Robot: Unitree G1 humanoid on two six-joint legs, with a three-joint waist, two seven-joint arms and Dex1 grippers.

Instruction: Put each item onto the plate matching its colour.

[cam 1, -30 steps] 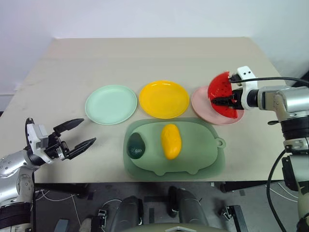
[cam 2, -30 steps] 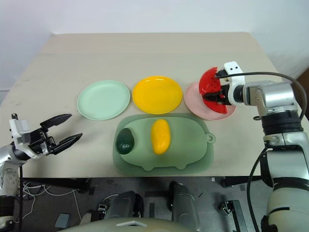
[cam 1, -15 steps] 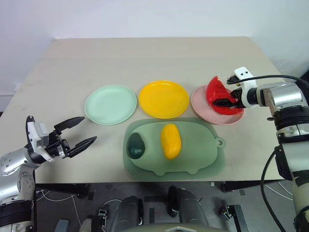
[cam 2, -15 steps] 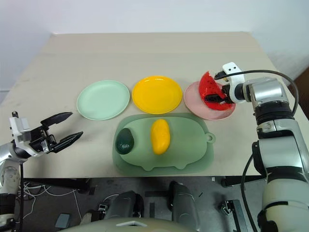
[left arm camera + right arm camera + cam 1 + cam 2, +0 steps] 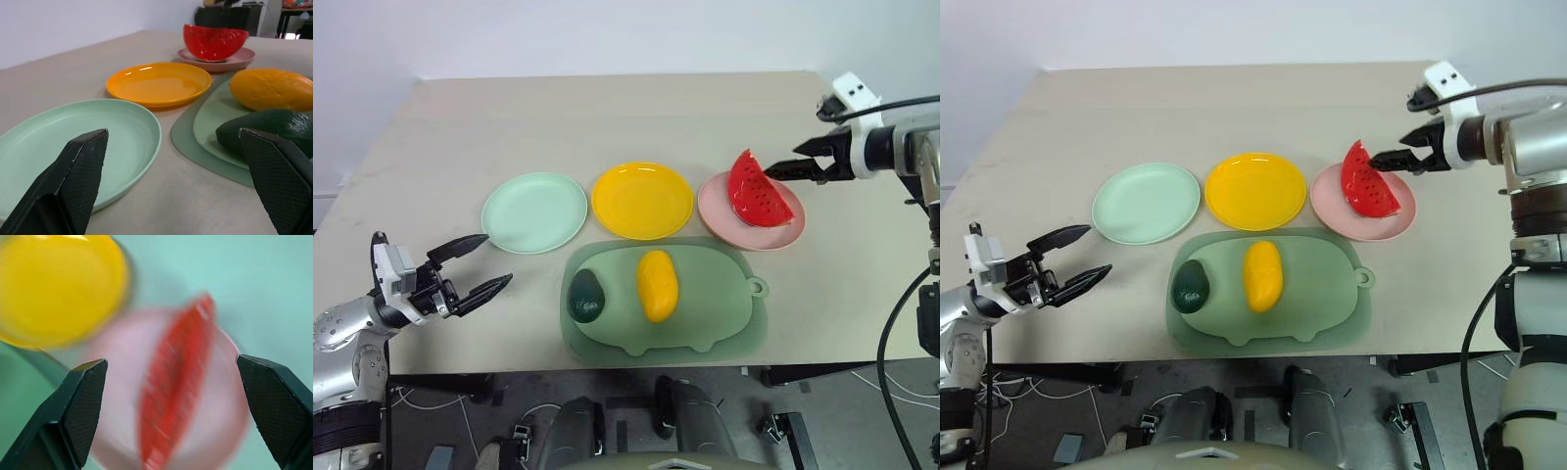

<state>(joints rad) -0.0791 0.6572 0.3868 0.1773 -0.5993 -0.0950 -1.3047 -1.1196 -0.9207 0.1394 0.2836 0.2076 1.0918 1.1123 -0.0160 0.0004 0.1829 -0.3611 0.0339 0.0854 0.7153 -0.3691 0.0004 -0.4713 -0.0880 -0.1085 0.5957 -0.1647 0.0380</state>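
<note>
On the pink plate point(image 5: 751, 217) at the right end of the row sat the watermelon wedge point(image 5: 757, 191), red flesh and black seeds showing, and nothing was gripping it. Just above and to its right hung the right gripper point(image 5: 806, 161), jaws spread wide and empty, tips pointing toward the wedge, apart from it. Next along came the yellow plate point(image 5: 642, 200), bare, then the pale green plate point(image 5: 534, 211), bare as well. In front of the plates lay the green pig-shaped board point(image 5: 724, 323), and on it the yellow mango point(image 5: 657, 284) sat near the middle with the dark green avocado point(image 5: 586, 295) to its left, the two apart. Over at the table's point(image 5: 607, 117) near left corner hovered the left gripper point(image 5: 481, 265), jaws parted and holding nothing, aimed toward the board.
</note>
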